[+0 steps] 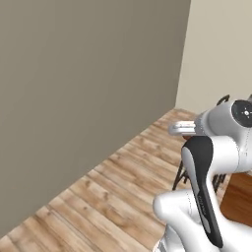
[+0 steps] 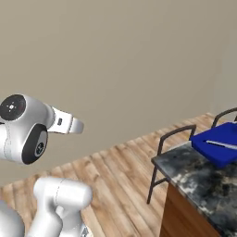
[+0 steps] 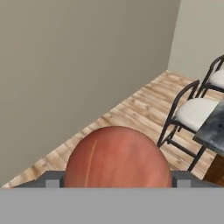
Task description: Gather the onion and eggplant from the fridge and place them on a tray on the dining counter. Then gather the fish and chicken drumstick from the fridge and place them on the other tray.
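The onion (image 3: 117, 157) sits between the jaws of the gripper (image 3: 116, 180), which stand wide and are closed on its broad middle. Treat it as a firm, fairly light, round body with a smooth, dry skin that may slip or roll under uneven pressure. Keep the grip across the widest part; do not shift toward either tapered end. The blue tray (image 2: 217, 144) rests on the bench (image 2: 199, 178), off to the right beside the chairs (image 3: 192, 111).
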Tool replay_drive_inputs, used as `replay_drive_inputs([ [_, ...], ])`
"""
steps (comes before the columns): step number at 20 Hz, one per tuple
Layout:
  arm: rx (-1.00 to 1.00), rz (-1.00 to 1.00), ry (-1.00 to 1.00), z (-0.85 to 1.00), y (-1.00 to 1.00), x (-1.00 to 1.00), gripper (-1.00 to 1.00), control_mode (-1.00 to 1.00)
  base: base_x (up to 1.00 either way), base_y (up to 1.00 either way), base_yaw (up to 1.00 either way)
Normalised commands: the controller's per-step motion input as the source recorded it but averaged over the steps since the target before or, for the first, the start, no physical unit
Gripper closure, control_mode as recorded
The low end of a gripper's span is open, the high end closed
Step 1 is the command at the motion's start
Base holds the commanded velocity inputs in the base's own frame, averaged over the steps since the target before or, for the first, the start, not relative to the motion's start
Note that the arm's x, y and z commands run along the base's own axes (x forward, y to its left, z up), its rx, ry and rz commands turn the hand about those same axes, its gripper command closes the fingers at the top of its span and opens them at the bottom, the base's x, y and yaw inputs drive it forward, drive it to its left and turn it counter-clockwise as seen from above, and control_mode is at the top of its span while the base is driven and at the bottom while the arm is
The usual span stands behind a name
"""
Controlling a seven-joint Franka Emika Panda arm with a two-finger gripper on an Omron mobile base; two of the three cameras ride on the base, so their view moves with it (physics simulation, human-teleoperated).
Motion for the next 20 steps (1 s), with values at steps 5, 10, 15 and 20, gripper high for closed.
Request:
replay_drive_inputs([
  [5, 0.0, 0.0, 0.0, 0.0, 0.0, 0.0, 1.0, 1.0, 0.31, 0.41, -0.33],
  [10, 0.0, 0.0, 0.0, 0.0, 0.0, 0.0, 1.0, 1.0, 0.29, 0.47, -0.34],
  [15, 0.0, 0.0, 0.0, 0.0, 0.0, 0.0, 1.0, 1.0, 0.22, 0.46, -0.36],
  [20, 0.0, 0.0, 0.0, 0.0, 0.0, 0.0, 1.0, 1.0, 0.2, 0.44, -0.38],
])
